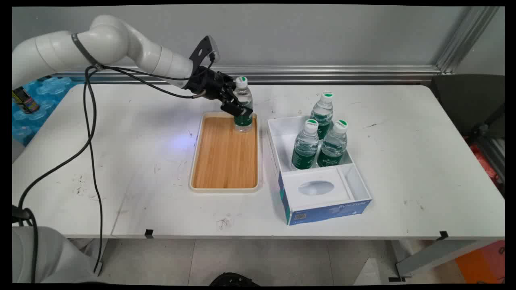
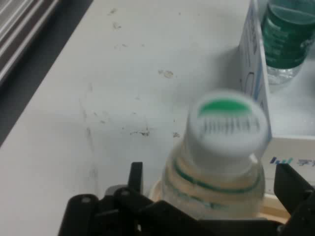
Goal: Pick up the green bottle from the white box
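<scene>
A small water bottle (image 1: 243, 105) with a green label and a white cap stands upright in the far right corner of the wooden tray (image 1: 224, 161). My gripper (image 1: 238, 109) reaches in from the left and straddles the bottle at label height. In the hand view the bottle (image 2: 216, 172) sits between the two fingers (image 2: 136, 178), with a narrow gap showing on each side, so the gripper (image 2: 212, 183) is open around it.
A white and blue box (image 1: 322, 189) stands right of the tray, with three more bottles (image 1: 306, 145) in its far compartment. Black cables (image 1: 90, 133) hang from the arm over the table's left side. A metal rail (image 1: 322, 72) runs along the wall.
</scene>
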`<control>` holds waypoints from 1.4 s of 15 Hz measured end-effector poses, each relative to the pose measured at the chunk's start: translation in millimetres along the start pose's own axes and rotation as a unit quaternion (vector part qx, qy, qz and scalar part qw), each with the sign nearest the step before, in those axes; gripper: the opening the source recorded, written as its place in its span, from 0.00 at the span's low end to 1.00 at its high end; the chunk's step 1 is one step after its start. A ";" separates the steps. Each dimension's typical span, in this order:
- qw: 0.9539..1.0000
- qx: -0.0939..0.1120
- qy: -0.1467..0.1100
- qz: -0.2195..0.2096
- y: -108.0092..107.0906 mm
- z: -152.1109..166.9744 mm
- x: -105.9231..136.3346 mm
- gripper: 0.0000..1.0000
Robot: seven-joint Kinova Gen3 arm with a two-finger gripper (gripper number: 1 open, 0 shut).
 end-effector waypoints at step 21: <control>0.999 -0.039 0.016 0.007 70.0 -168.5 25.0 1.00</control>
